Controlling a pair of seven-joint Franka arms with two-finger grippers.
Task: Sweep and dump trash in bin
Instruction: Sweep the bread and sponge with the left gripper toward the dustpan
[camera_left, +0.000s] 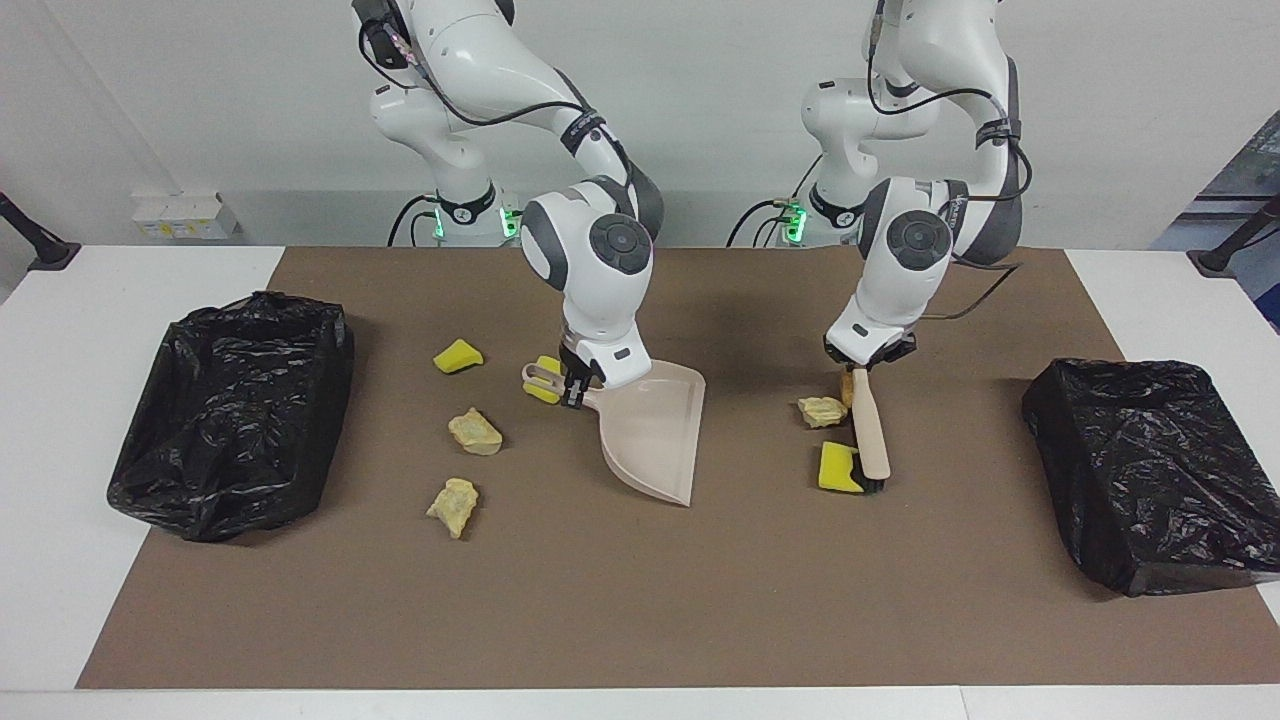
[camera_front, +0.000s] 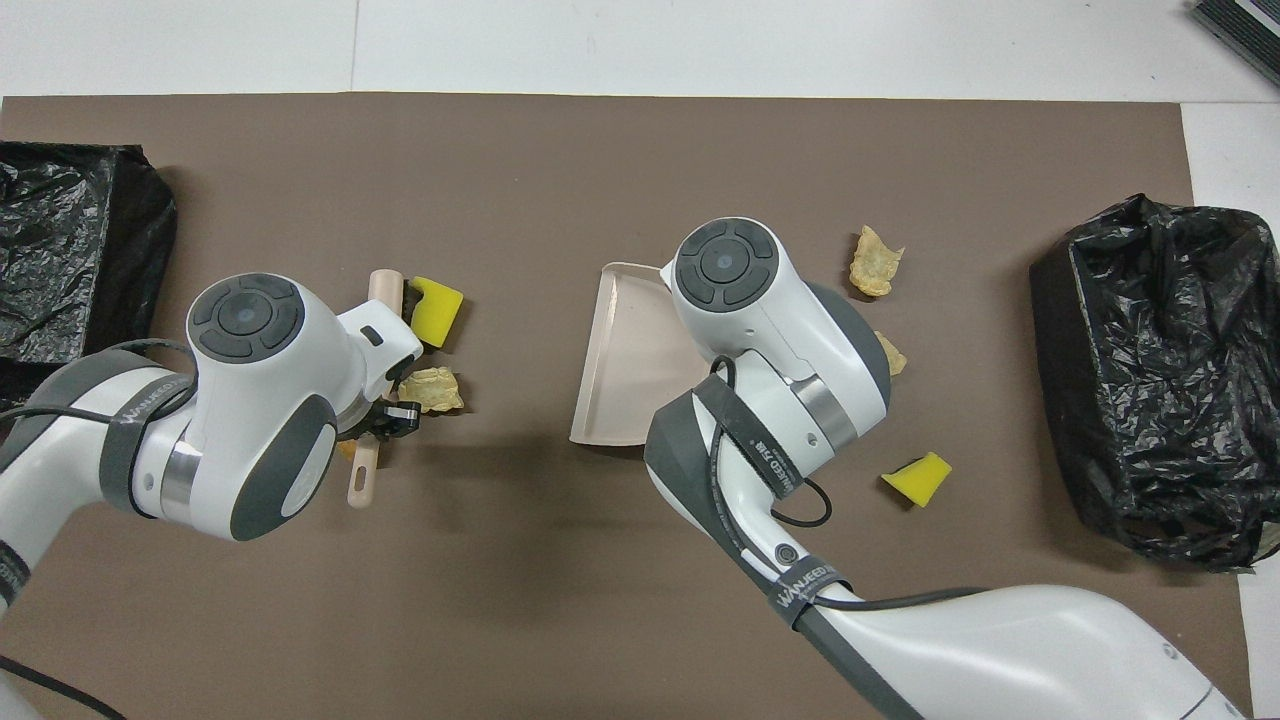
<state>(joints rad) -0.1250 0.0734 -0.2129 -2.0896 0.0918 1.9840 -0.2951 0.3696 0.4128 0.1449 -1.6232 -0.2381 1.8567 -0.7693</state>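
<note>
In the overhead view my right arm covers most of one beige lump (camera_front: 889, 352) and my whole right gripper. My left arm hides the brush's middle (camera_front: 363, 470) and an orange lump (camera_front: 347, 450), of which a sliver shows. The bin by my left arm (camera_front: 70, 250) is cut off by the picture's edge. A yellow chunk (camera_left: 547, 379) sits half hidden by the dustpan handle (camera_left: 540, 377).
</note>
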